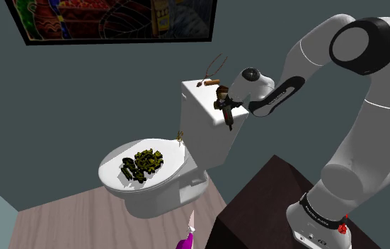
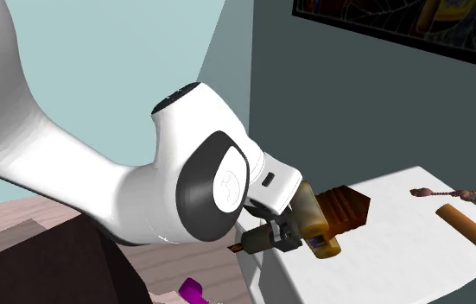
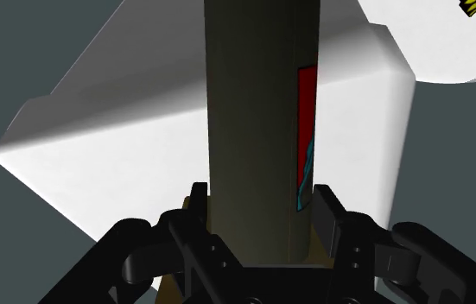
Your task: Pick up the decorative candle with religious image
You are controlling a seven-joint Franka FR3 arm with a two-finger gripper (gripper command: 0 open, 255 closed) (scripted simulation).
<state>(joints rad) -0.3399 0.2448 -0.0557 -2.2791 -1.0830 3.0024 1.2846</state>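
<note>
The candle is a tall olive-brown cylinder with a red and teal picture strip on one side. My black gripper is shut on it, one finger on each side of its near end. In the shoulder view the gripper holds the candle tilted at the corner of the white toilet tank lid nearest the arm. The second exterior view shows the tan candle in the gripper just over the lid's edge. I cannot tell whether the candle touches the lid.
A brown stick and a beaded string lie further along the tank lid. A dark green and yellow clump sits on the shut toilet seat cover. A framed picture hangs above. A purple object stands beside the dark stand.
</note>
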